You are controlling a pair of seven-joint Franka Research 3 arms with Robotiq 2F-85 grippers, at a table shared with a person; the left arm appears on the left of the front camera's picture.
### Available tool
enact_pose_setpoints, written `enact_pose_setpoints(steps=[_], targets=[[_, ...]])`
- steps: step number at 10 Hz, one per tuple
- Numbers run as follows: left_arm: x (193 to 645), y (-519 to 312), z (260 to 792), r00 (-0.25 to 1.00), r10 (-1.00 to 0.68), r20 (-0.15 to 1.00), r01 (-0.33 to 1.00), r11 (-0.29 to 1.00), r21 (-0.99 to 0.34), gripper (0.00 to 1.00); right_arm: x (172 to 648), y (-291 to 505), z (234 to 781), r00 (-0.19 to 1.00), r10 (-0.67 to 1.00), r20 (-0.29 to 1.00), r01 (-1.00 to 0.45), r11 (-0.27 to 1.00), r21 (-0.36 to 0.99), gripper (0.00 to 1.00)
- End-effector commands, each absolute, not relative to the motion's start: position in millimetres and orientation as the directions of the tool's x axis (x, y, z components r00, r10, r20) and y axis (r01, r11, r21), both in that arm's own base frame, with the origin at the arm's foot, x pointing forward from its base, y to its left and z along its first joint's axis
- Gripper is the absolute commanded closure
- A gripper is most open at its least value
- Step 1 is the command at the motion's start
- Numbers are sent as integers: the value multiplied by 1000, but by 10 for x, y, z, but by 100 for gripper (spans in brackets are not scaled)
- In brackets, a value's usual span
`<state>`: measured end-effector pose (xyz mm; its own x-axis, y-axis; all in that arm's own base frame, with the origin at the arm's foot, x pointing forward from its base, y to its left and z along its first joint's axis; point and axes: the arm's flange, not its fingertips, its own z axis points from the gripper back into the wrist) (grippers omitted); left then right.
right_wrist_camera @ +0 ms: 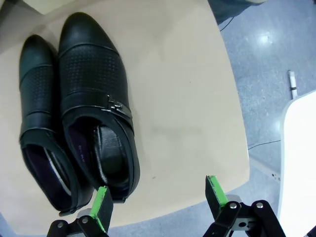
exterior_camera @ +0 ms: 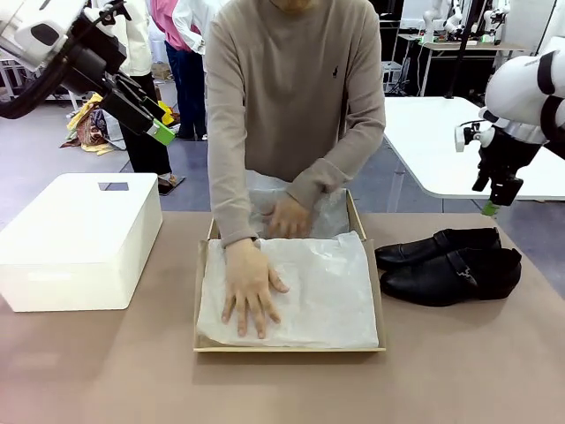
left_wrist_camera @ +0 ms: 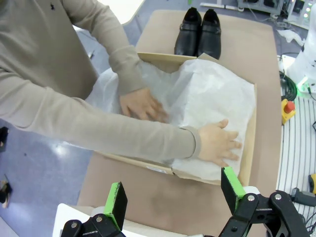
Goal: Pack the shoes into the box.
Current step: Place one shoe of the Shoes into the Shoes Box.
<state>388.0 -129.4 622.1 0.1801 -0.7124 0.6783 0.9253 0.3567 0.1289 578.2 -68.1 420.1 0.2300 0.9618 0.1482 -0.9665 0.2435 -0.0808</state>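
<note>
The two black shoes (exterior_camera: 450, 265) lie side by side on the table's right part, toes pointing to picture left, right of the box (exterior_camera: 201, 265). The tan box sits open in the middle, lined with white tissue paper (exterior_camera: 322, 287). A person presses the paper flat with one hand (exterior_camera: 250, 287) and holds its far end with the other hand (exterior_camera: 287, 216). My left gripper (exterior_camera: 159, 119) hangs open, high at the left, looking down on the box (left_wrist_camera: 249, 148). My right gripper (right_wrist_camera: 159, 197) is open above the shoes (right_wrist_camera: 94, 108), empty, near the table's right edge.
A white plastic bin (exterior_camera: 79, 238) stands on the table's left side, beneath my left arm. Another white table (exterior_camera: 441, 141) stands behind at the right. The person leans over the far edge with both arms in the box.
</note>
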Motion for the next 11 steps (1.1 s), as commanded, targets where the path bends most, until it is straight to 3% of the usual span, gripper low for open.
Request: enact_pose_setpoints(steps=[1,11], targets=[[3871,-1267,6192,159,-703,693,933,336,128,0,5931,-742,4104,208,959,193,-971,226,-74,0],[3871,-1267,6192,159,-703,693,933,336,128,0,5983,-710,3717,231,956,179,-973,230,25,0]])
